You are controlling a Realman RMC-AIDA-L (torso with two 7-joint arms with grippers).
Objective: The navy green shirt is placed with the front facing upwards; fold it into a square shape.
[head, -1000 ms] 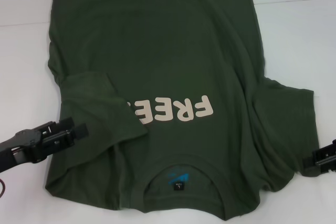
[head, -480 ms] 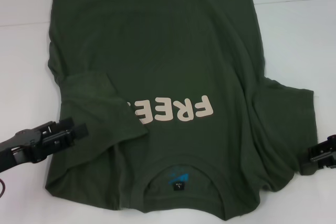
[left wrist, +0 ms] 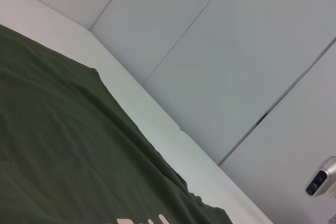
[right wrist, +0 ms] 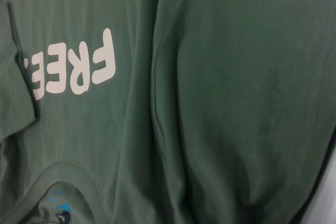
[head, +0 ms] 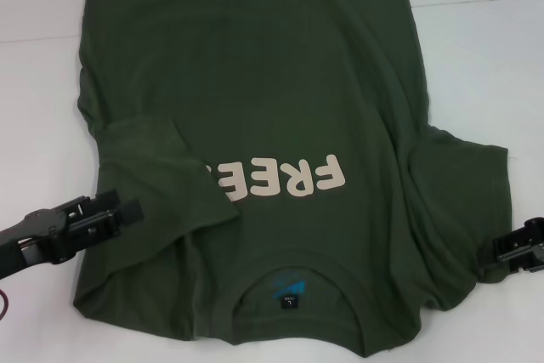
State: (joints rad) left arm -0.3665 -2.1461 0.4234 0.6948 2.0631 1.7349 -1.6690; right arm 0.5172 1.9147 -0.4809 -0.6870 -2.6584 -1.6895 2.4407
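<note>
Already the left gripper [head: 115, 214] sits at eight o'clock, jaws seemingly apart and empty, beside the folded-in left sleeve [head: 166, 172]. The navy green shirt [head: 255, 82] lies front-up across the white table [head: 484, 48]. At four o'clock the right gripper [head: 520, 252] reaches the spread right sleeve [head: 463, 193]; I cannot tell its jaw state. A shallow pinch there could drop or bunch that sleeve.
</note>
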